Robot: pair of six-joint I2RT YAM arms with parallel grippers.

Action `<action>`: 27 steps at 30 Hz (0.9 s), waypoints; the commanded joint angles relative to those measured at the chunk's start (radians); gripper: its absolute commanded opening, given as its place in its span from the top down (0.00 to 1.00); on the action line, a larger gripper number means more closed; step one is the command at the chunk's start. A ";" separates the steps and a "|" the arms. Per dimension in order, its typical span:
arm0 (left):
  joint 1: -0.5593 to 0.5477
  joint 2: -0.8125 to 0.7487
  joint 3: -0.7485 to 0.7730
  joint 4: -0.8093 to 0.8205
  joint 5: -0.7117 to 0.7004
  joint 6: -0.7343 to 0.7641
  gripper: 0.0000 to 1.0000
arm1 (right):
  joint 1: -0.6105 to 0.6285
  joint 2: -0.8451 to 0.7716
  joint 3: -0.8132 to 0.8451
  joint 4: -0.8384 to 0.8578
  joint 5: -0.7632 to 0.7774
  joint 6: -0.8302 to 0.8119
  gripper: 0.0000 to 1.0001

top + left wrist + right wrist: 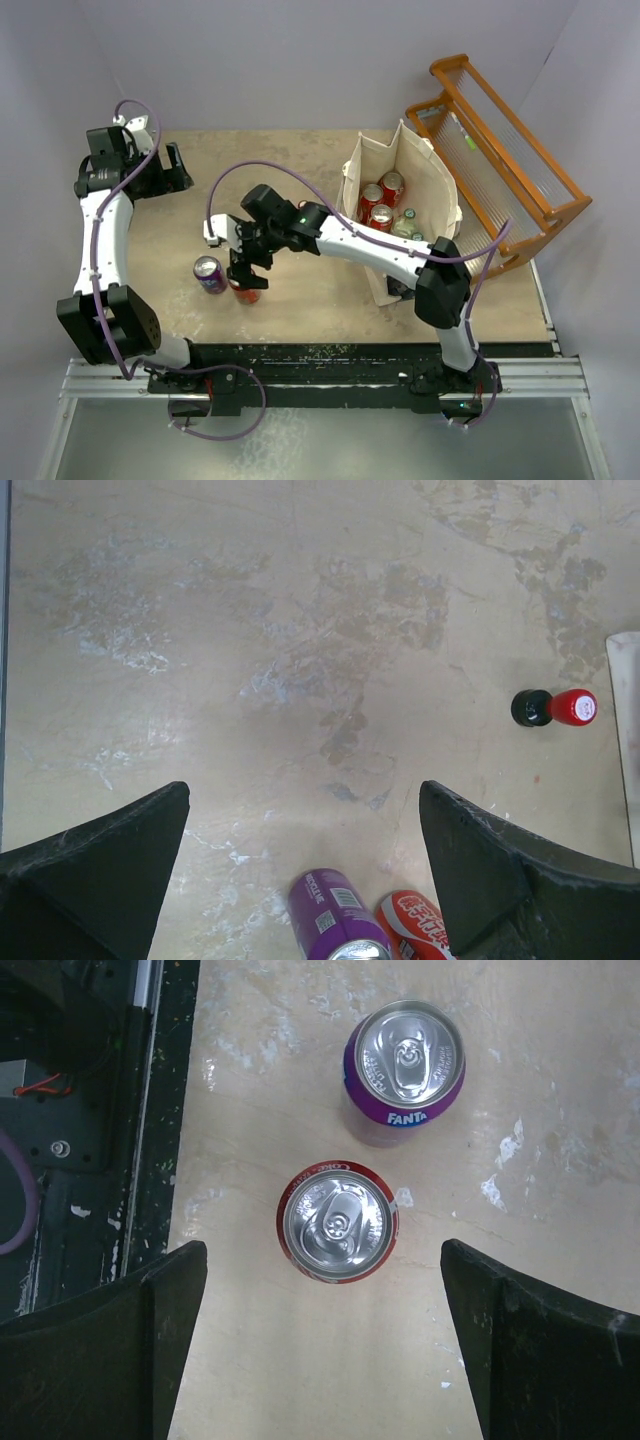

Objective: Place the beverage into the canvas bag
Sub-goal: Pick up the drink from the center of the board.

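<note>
The purple can [404, 1070] carries the word FANTA in white letters on its shoulder, just below the rim of its lid, in the right wrist view. The red can [338, 1222] just beside the purple can has small white lettering along its upper edge, too fine to read. In the left wrist view, the purple can's side shows a white panel of small print, also unreadable, and the red can beside it shows white script cut off by the picture's edge.
</note>
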 commanded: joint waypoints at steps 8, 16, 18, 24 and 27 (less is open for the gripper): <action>0.024 -0.063 -0.033 0.035 0.071 -0.037 0.01 | 0.013 0.050 -0.002 0.039 0.035 0.005 0.00; 0.026 -0.063 -0.036 0.036 0.078 -0.038 0.01 | 0.019 0.130 0.018 0.040 0.035 0.001 0.01; 0.027 -0.066 -0.042 0.036 0.078 -0.038 0.01 | 0.023 0.142 0.015 0.056 0.040 0.008 0.03; 0.028 -0.083 -0.069 0.040 0.101 -0.046 0.01 | 0.031 0.177 0.029 0.076 0.040 0.039 0.07; 0.030 -0.093 -0.075 0.037 0.104 -0.045 0.01 | 0.034 0.187 0.040 0.086 0.043 0.050 0.07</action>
